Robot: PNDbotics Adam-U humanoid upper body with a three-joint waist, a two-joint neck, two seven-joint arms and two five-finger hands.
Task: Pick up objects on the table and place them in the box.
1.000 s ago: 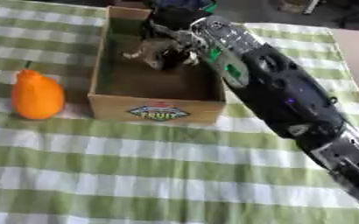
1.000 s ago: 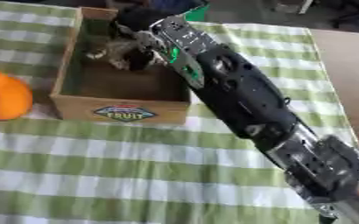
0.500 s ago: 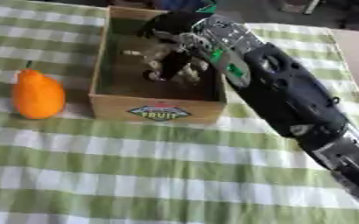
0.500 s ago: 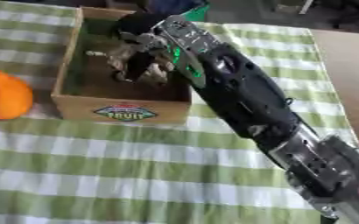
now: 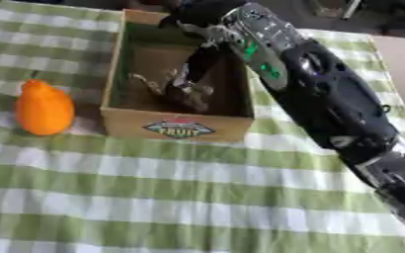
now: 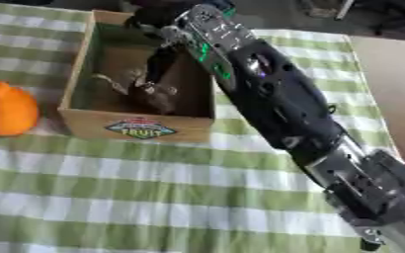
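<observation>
Near the counter's far edge, your right robot hand (image 5: 184, 89) reaches down inside the brown cardboard fruit box (image 5: 178, 129); I cannot tell whether its fingers hold anything. The smooth orange pear-shaped fruit (image 5: 43, 107) stands just left of the box on green checked cloth (image 5: 197, 188). It looks slippery and light, so cup its wide belly.

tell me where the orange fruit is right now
The orange fruit lies on the checked cloth at the left eye view's left, outside the cardboard box, next to its left wall.

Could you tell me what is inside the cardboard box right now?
The right robot hand reaches down into the box. Whether it holds anything is hidden by its fingers.
</observation>
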